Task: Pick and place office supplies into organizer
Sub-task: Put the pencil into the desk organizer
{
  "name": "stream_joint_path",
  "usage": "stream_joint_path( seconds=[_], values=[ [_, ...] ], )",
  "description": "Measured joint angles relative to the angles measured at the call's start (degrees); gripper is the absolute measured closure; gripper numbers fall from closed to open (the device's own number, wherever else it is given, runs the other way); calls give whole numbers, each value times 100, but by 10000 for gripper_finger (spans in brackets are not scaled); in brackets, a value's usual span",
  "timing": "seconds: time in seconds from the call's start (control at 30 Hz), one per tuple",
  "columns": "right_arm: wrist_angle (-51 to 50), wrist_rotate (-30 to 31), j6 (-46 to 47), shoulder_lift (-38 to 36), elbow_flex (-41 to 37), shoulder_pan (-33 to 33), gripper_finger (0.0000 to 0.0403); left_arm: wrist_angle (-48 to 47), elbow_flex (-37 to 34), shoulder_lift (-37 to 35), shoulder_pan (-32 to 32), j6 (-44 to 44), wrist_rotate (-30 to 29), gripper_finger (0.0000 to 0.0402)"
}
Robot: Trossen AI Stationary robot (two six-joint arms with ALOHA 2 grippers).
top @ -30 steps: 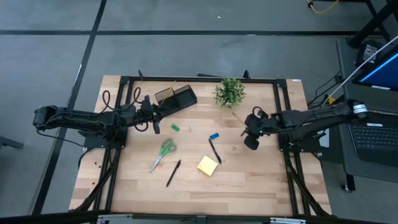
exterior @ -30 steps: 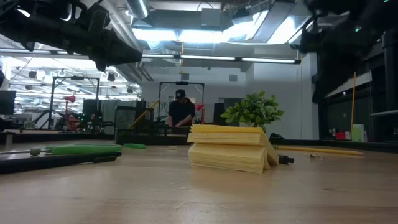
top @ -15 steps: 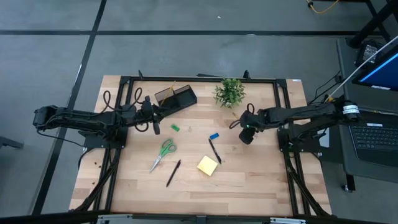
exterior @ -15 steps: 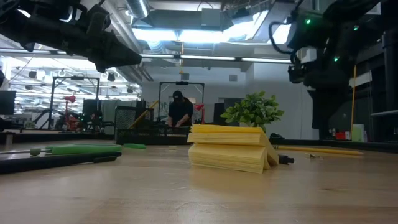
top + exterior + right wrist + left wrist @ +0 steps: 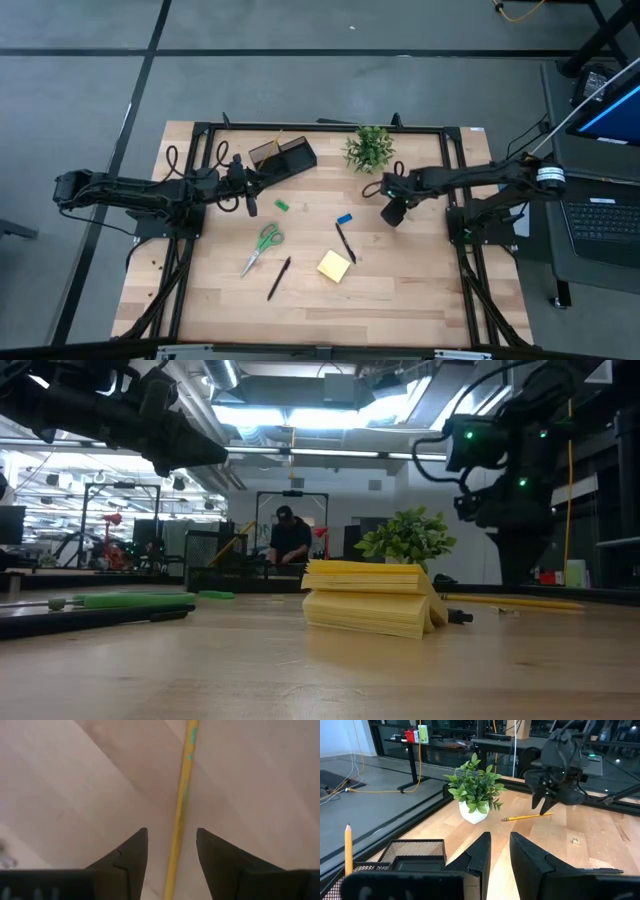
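A wooden pencil [image 5: 383,189] lies flat on the table near the potted plant; it also shows in the left wrist view [image 5: 527,816]. My right gripper [image 5: 392,212] hovers over it, open, with a finger on either side of the pencil's shaft [image 5: 178,815], touching nothing that I can see. My left gripper [image 5: 250,198] waits beside the black organizer [image 5: 283,155], fingers a little apart and empty. A second pencil [image 5: 348,845] stands in the organizer. Green-handled scissors [image 5: 266,243], two black pens [image 5: 278,278] [image 5: 345,243], a yellow sticky-note pad [image 5: 334,265], a blue block [image 5: 344,218] and a green block [image 5: 283,206] lie on the table.
A small potted plant [image 5: 370,148] stands at the far side, just beyond the pencil. In the low view the sticky-note pad [image 5: 370,600] is close in front. A person stands in the room behind the table. A laptop sits on a stand off the table's right edge.
My right gripper has come down to just above the pencil beside the plant. The left arm has kept still, and nothing on the table has moved.
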Motion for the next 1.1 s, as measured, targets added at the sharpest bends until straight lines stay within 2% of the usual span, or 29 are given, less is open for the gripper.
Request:
stream_joint_path(
  seconds=[0.37,0.83,1.1],
  values=[
    [233,-67,-197,534,9,-386,238,-26,0,0,0,0,-2,336],
    [233,-508,-278,576,15,-511,293,-225,0,0,0,-2,-4,336],
    [238,-642,-238,577,11,-516,299,-276,-2,0,0,-4,-4,336]
  ],
)
